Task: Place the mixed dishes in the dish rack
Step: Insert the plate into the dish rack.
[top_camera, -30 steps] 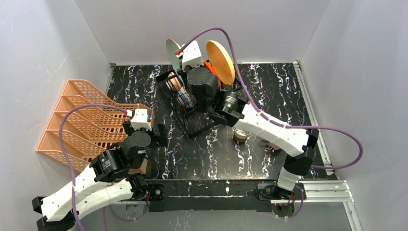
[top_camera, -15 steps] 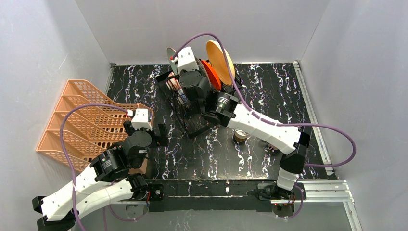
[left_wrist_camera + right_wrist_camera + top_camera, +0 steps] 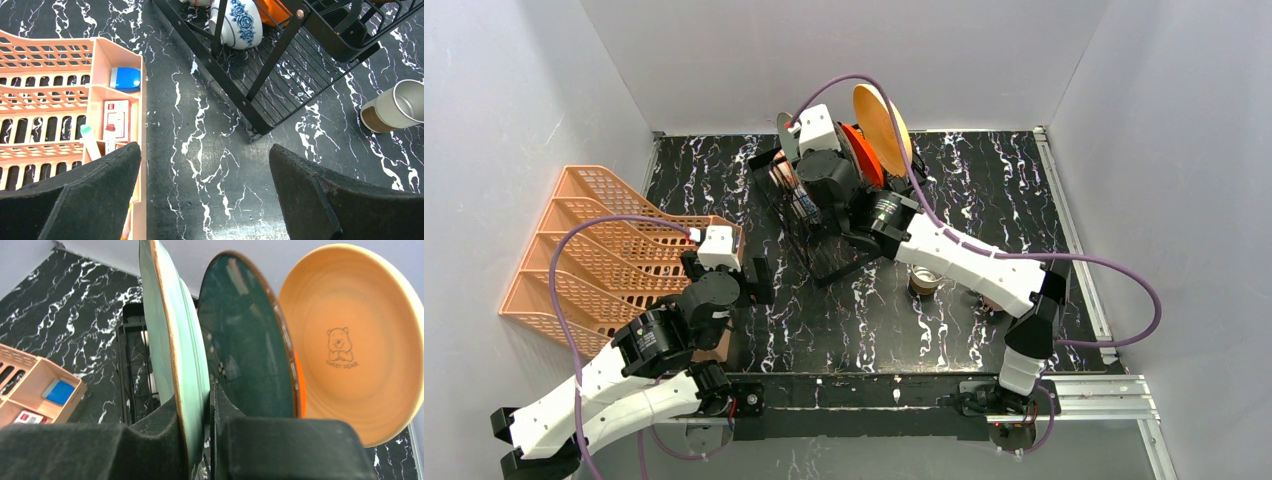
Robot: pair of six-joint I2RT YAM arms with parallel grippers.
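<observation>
Four upright plates, one steel cup; right gripper tight on grey-green plate, left gripper wide apart.

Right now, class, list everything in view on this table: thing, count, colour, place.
rack: 1, black wire, centre-back of table.
green plate: 1, pale green, upright at rack, in right pincer.
red plate: 1, red-orange, upright in rack.
dark plate: 1, dark green with brown rim, upright in rack.
yellow plate: 1, yellow, upright beside red plate.
bowl: 1, white with blue flowers, in rack.
cup: 1, steel with brown band, on table right of rack.
orange rack: 1, orange plastic, table's left.
table: 1, black marbled.
left pincer: open, empty, by orange rack.
right pincer: shut on green plate.
</observation>
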